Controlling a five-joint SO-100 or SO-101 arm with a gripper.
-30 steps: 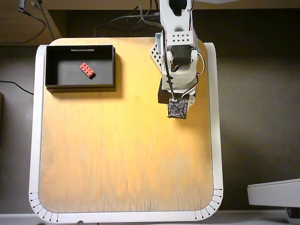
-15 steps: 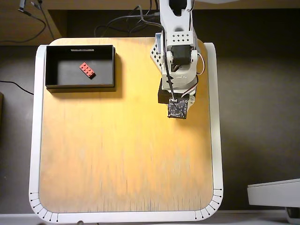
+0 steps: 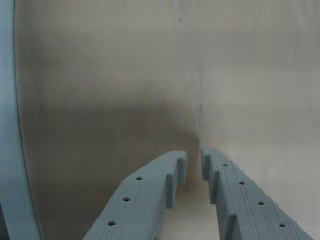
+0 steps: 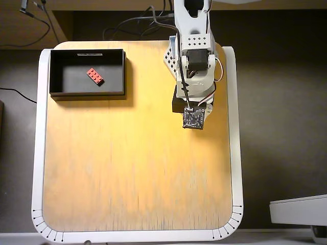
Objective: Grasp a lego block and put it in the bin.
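Small bright red studded plastic brick (image 4: 94, 76) lying inside shallow black rectangular bin (image 4: 52, 71), upper left of overhead view, grey two-finger gripper (image 3: 194, 167) nearly closed, empty, above wooden tabletop (image 4: 133, 163)

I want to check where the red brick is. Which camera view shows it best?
The overhead view: the red lego block lies inside the black bin, on its floor, fully visible. The wrist view shows none of it, only the gripper over bare table.
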